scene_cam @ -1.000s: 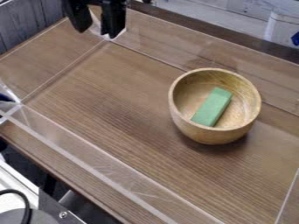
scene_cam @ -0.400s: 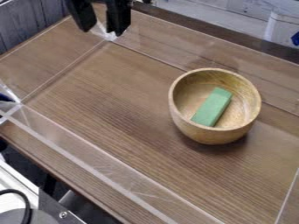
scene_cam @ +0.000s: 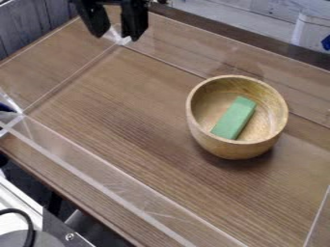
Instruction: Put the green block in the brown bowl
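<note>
The green block (scene_cam: 234, 118) lies flat inside the brown bowl (scene_cam: 237, 141), slanted on its floor. That wooden bowl stands right of centre on the wooden tabletop. Far from it, at the top left of the view, my gripper (scene_cam: 114, 27) hangs pointing down with its two dark fingers apart and nothing between them. Its upper part is cut off by the frame's top edge.
A clear plastic wall (scene_cam: 77, 159) frames the wooden table (scene_cam: 116, 116) along the front and left. A bright strip and a dark object sit behind the far right edge. Dark gear and cables lie at the bottom left corner.
The gripper has drifted very slightly to the right along the top edge, staying open. Bowl and block have not moved.
</note>
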### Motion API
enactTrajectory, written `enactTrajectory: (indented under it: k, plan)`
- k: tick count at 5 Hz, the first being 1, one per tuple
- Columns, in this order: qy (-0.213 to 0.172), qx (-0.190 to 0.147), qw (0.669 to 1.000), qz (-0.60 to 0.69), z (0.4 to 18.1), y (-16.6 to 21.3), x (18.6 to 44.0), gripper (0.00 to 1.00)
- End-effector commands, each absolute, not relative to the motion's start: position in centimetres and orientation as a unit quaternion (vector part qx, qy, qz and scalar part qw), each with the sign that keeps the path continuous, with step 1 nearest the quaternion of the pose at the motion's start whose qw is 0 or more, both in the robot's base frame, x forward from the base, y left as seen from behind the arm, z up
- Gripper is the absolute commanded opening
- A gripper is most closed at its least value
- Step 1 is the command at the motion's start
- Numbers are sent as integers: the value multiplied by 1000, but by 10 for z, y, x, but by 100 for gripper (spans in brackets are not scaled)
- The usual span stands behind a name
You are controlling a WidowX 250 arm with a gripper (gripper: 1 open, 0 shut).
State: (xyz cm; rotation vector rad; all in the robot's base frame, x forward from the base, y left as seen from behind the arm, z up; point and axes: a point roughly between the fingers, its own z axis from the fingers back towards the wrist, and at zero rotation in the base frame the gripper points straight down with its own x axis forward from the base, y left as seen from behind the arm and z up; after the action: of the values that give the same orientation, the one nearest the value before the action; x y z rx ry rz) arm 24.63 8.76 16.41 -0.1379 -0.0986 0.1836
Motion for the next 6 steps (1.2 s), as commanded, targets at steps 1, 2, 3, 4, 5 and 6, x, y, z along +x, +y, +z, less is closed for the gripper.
enactTrajectory:
  k: [1,2,3,4,5,6]
  plan:
    - [-79,-65,991,88,178,87,249,100]
    - [-82,-67,990,91,175,90,249,100]
    - [-87,-65,990,94,172,93,249,100]
    - [-94,-60,989,95,170,97,252,100]
    - [-101,-60,988,97,169,99,253,100]
    - [-107,-62,987,99,168,101,253,100]
